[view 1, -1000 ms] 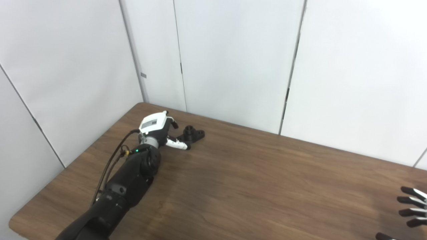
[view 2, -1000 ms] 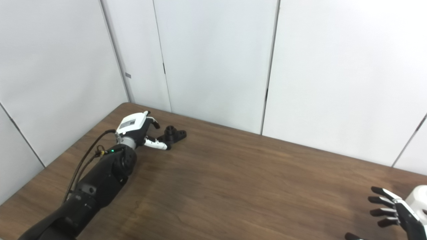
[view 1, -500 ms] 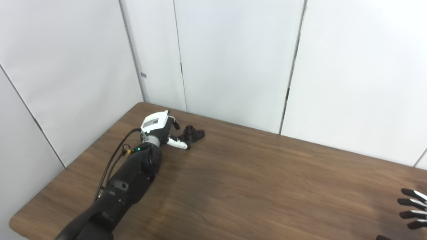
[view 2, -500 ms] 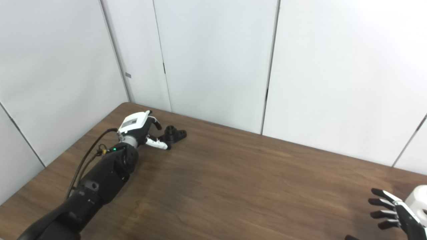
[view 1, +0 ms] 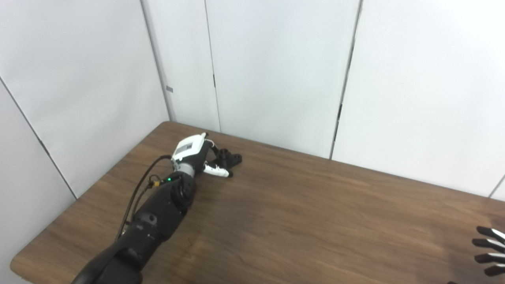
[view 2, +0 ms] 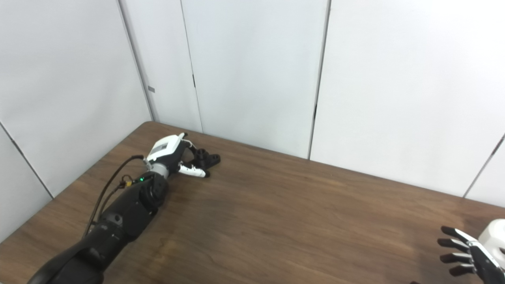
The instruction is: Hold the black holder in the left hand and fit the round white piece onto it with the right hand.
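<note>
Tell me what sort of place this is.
Probably a lab or test booth: plain white wall panels enclose a bare dark wood-grain table, where the robot's left hand reaches a small black plastic holder. No furnishings show.

The table (view 1: 300, 221) is dark brown with a streaked wood grain. At its far left, the holder (view 1: 230, 157) is plain black. The left hand (view 1: 195, 152) is white-backed with black and white fingers; its arm (view 2: 118, 221) is black, showing a small green light. The right hand (view 2: 471, 256), near right, is black and white. The wall panels (view 1: 276, 67) are plain white.
</note>
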`<state>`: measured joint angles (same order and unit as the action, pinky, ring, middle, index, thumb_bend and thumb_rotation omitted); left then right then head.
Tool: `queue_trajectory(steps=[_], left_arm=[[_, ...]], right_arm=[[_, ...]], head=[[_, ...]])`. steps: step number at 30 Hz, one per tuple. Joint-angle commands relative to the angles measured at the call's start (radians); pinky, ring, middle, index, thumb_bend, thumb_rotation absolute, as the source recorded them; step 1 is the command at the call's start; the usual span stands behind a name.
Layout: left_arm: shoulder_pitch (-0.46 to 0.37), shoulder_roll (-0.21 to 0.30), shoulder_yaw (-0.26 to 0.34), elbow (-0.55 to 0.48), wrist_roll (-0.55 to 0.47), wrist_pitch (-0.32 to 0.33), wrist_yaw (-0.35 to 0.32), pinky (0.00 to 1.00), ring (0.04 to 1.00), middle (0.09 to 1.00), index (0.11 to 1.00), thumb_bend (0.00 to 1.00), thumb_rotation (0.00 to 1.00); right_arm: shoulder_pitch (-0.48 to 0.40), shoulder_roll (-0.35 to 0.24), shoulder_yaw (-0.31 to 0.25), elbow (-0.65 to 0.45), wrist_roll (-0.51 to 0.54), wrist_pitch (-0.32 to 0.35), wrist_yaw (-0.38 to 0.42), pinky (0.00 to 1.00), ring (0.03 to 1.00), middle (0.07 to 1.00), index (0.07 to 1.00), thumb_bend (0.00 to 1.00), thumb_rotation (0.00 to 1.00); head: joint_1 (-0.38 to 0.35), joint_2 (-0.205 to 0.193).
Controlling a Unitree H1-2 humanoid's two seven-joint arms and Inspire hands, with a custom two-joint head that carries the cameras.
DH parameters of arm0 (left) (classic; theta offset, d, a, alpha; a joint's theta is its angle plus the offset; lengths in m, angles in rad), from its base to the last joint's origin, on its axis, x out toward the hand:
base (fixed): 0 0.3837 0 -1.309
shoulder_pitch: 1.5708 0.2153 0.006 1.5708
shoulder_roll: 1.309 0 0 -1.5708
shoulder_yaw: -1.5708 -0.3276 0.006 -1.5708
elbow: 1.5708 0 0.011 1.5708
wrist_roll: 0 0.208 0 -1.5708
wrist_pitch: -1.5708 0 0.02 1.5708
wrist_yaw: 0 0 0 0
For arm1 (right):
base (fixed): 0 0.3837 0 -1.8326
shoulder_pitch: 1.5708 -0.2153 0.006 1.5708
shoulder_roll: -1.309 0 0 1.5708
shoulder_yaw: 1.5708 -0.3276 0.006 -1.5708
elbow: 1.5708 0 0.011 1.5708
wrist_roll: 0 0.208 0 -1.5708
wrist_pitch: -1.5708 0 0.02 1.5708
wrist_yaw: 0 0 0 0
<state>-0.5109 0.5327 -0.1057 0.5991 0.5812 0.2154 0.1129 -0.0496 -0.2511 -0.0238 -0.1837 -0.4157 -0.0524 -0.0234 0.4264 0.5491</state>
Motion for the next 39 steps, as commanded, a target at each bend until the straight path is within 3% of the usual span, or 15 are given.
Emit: queue_trajectory(steps=[1,10,19,26,39], left_arm=[[-0.049,0.014,0.006,0.004,-0.010,-0.027,0.029,1.00,1.000,0.998,0.628,0.94,0.28],[-0.049,0.011,-0.019,0.035,-0.014,0.002,0.024,1.00,1.000,0.996,0.649,0.92,0.30],[-0.031,0.017,-0.018,0.039,-0.028,-0.008,0.035,1.00,1.000,0.994,0.648,0.91,0.28],[-0.019,0.015,-0.005,0.026,-0.037,0.025,0.046,1.00,1.000,0.988,0.638,0.90,0.27],[0.009,0.027,0.003,0.018,-0.070,0.005,0.043,1.00,1.000,0.988,0.652,0.89,0.25]], right_arm=[[-0.016,-0.015,-0.013,-0.044,0.010,-0.011,-0.003,0.48,0.600,0.702,0.770,0.71,0.00],[-0.006,-0.028,-0.020,-0.065,0.016,0.000,0.011,0.48,0.600,0.705,0.771,0.70,0.00],[0.001,-0.034,-0.027,-0.081,0.018,0.004,0.021,0.48,0.600,0.704,0.771,0.70,0.00],[0.004,-0.039,-0.029,-0.077,0.021,-0.012,0.019,0.48,0.592,0.700,0.770,0.70,0.00],[0.002,-0.037,-0.030,-0.093,0.017,0.011,0.029,0.49,0.601,0.704,0.770,0.70,0.00]], head=[[0.000,0.000],[-0.006,0.007],[-0.002,0.017],[0.002,0.025],[0.000,0.033]])
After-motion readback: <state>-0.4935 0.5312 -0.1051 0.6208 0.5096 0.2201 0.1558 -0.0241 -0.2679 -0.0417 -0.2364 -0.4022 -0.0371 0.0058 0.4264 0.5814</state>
